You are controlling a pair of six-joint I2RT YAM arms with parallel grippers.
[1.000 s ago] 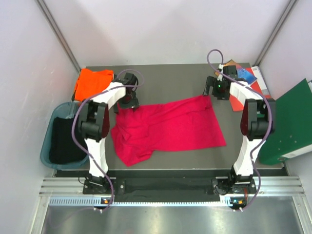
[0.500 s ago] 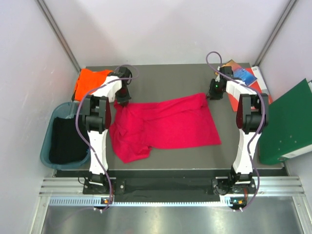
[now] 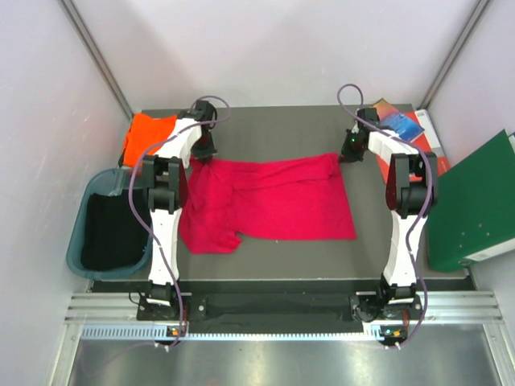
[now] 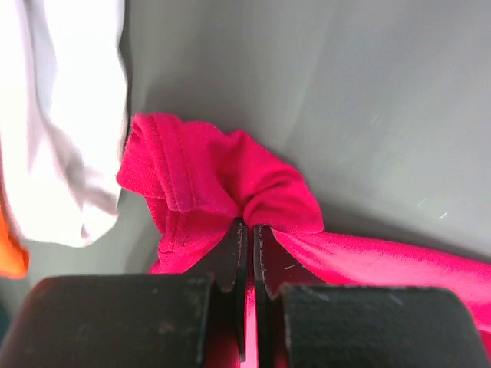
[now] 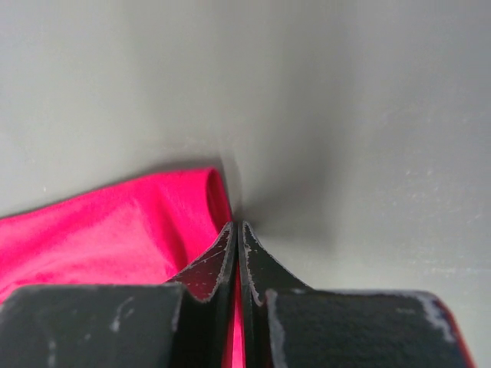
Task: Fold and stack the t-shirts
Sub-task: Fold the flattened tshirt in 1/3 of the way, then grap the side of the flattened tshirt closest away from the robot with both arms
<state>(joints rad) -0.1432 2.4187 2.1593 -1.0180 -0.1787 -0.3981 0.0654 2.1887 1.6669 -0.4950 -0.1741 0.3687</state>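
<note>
The crimson-red t-shirt (image 3: 273, 201) lies spread across the middle of the table, its far edge pulled taut between the two arms. My left gripper (image 3: 202, 154) is shut on the shirt's far-left corner; in the left wrist view, bunched red cloth (image 4: 222, 176) bulges out past the closed gripper (image 4: 248, 227). My right gripper (image 3: 347, 153) is shut on the far-right corner, and a strip of red cloth (image 5: 138, 230) runs between the jaws of the gripper (image 5: 238, 227). The orange t-shirt (image 3: 150, 133) sits folded at the far left, behind the left arm.
A blue bin (image 3: 84, 211) holding dark cloth stands off the table's left edge. Red and blue books (image 3: 405, 125) lie at the far right corner. A large green binder (image 3: 475, 201) leans at the right. White walls close in on both sides.
Both grippers have gone from open to shut on the red shirt's far corners. They moved toward the far side and the shirt slid back, its far edge now stretched straight.
</note>
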